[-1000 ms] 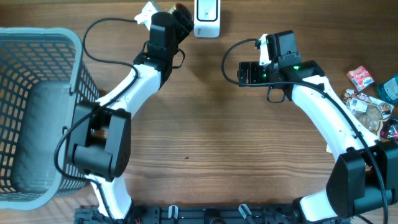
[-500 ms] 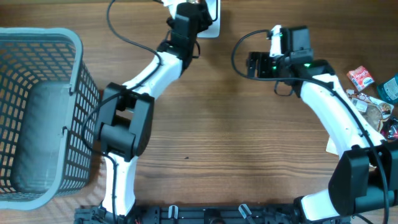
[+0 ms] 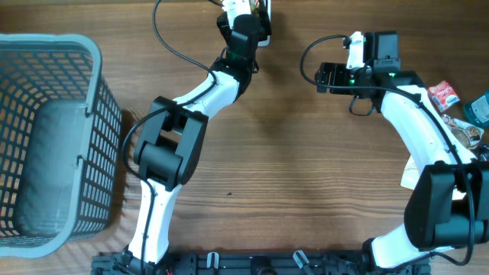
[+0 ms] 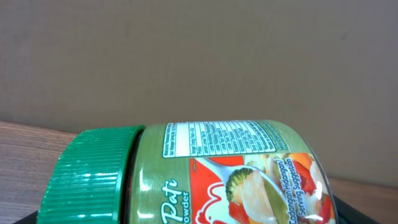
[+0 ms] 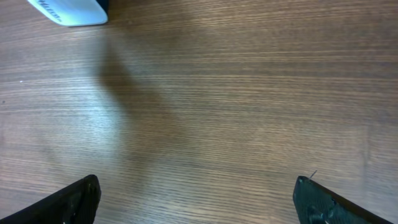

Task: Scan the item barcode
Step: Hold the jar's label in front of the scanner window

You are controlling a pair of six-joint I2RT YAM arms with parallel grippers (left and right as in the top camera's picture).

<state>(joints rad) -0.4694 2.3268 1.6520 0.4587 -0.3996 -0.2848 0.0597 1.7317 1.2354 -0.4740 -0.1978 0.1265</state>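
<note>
The near half of the wooden desk (image 3: 306,183) lies bare, with a grey mesh basket (image 3: 46,40) standing along its left side. At the right edge, farther back, sits a small heap of snack packets (image 3: 451,114). Left of these the right tool (image 3: 321,76) points leftward above the desk, its jaws spread wide with only wood grain between them. At the far edge the left tool (image 3: 247,9) reaches over a white scanner (image 5: 68,11) and is pinching the jar (image 4: 205,171). The jar lies on its side, its green ribbed lid (image 4: 87,174) to the left in the left wrist view, and its label shows a nutrition panel and a picture of broccoli.
</note>
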